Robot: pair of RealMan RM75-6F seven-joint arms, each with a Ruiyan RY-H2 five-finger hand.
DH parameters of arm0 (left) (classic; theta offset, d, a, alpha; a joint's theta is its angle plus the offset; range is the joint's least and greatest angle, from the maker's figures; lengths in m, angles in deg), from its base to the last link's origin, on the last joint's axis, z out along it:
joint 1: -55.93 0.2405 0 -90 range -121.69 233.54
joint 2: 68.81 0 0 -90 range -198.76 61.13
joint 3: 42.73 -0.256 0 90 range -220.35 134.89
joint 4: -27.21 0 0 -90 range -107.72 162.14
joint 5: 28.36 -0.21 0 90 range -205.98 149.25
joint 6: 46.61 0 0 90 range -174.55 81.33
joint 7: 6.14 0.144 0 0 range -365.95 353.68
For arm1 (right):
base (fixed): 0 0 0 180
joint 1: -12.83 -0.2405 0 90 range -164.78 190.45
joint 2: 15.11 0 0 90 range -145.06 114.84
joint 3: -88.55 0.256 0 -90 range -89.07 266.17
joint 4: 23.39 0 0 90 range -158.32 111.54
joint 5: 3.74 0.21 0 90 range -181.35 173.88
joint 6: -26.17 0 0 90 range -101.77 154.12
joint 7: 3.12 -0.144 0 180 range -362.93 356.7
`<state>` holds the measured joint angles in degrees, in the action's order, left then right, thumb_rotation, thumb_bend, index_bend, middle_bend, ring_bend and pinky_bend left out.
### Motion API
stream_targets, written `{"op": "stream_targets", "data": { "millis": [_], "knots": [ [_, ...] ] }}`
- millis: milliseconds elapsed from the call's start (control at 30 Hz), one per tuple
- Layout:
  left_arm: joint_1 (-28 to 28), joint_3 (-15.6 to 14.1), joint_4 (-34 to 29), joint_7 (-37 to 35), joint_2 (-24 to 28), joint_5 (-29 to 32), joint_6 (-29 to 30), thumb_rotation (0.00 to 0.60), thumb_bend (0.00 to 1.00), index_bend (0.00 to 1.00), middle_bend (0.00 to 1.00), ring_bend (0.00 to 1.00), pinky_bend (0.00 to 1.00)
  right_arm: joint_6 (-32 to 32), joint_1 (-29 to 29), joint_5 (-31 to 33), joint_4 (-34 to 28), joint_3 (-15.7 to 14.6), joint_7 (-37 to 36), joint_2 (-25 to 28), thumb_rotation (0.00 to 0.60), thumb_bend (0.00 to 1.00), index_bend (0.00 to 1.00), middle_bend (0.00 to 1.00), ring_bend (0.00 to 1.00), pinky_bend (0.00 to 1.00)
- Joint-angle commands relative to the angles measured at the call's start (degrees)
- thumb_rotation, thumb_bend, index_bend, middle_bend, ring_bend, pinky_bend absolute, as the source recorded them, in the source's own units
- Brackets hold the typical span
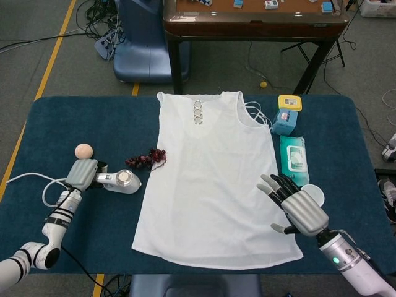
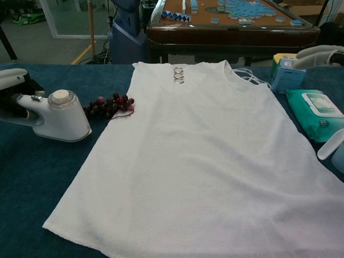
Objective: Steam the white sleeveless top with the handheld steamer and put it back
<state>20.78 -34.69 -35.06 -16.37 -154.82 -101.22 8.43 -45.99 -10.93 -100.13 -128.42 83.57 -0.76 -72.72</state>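
Observation:
The white sleeveless top (image 1: 210,179) lies flat on the blue table, neckline toward the far side; it fills the chest view (image 2: 199,150). The white handheld steamer (image 1: 122,181) lies on the cloth just left of the top, near the grapes, and shows again in the chest view (image 2: 60,115). My left hand (image 1: 81,174) grips its handle, seen at the left edge of the chest view (image 2: 12,80). My right hand (image 1: 298,208) hovers with fingers spread over the top's right edge, holding nothing; only its fingers (image 2: 321,52) show in the chest view.
A bunch of dark grapes (image 1: 146,159) lies by the top's left edge, a peach ball (image 1: 83,151) further left. A wipes pack (image 1: 293,161) and a blue box with a yellow lid (image 1: 286,115) sit on the right. A white cup (image 1: 316,193) peeks from behind my right hand. The steamer's cord (image 1: 28,178) trails left.

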Motion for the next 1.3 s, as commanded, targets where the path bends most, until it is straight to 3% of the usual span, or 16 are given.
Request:
{"op": "stream_targets", "data": {
  "millis": [33,167,267,400,533,633,933,1300],
  "knots": [
    [-0.3,0.0,3.0,-1.2,-1.8,0.2,-1.3,0.6,0.13,0.83,0.74,0.63,0.63,0.0,0.4,0.2,0.4,0.0,-0.4,0.1,0.6,0.15,0.0,0.01,0.0,0.01],
    [-0.4,0.1,5.3,-1.2,-2.8,0.8,-2.6,0.6,0.13,0.81,0.7,0.61,0.62,0.3,0.8,0.1,0.8,0.1,-0.7,0.1,0.6,0.15,0.0,0.01,0.0,0.01],
    [-0.3,0.3,6.1,-1.1,-3.2,0.7,-2.4,0.6,0.13,0.73,0.62,0.55,0.6,-0.1,1.1,-0.2,1.0,0.4,-1.2,0.0,0.6,0.15,0.0,0.01,0.0,0.01],
    [0.0,0.3,6.0,0.0,-2.9,0.8,-2.3,0.6,0.12,0.48,0.44,0.36,0.49,-0.3,1.4,-0.4,1.4,0.8,-1.8,0.0,0.6,0.15,0.0,0.01,0.0,0.01],
    [0.2,0.2,5.1,2.7,-2.0,1.3,-2.6,0.6,0.03,0.2,0.23,0.18,0.36,-0.2,1.5,-0.7,1.8,1.1,-2.4,-0.1,0.6,0.15,0.0,0.01,0.0,0.01],
    [0.5,0.4,3.7,3.6,-1.3,1.6,-2.1,0.6,0.02,0.1,0.16,0.12,0.3,-0.4,1.6,-0.8,2.2,1.3,-2.9,-0.3,0.6,0.15,0.0,0.01,0.0,0.0],
    [2.8,0.7,-3.2,5.3,3.3,2.6,-0.1,0.6,0.02,0.06,0.13,0.11,0.26,-1.6,2.6,0.7,3.1,2.7,-3.1,0.5,0.6,0.15,0.0,0.01,0.0,0.0],
    [11.8,0.7,-16.5,4.8,11.6,0.0,15.4,0.6,0.02,0.14,0.18,0.14,0.26,-4.5,6.7,7.9,7.4,4.8,-0.6,-1.7,0.6,0.19,0.0,0.06,0.0,0.0]
  ]
}}
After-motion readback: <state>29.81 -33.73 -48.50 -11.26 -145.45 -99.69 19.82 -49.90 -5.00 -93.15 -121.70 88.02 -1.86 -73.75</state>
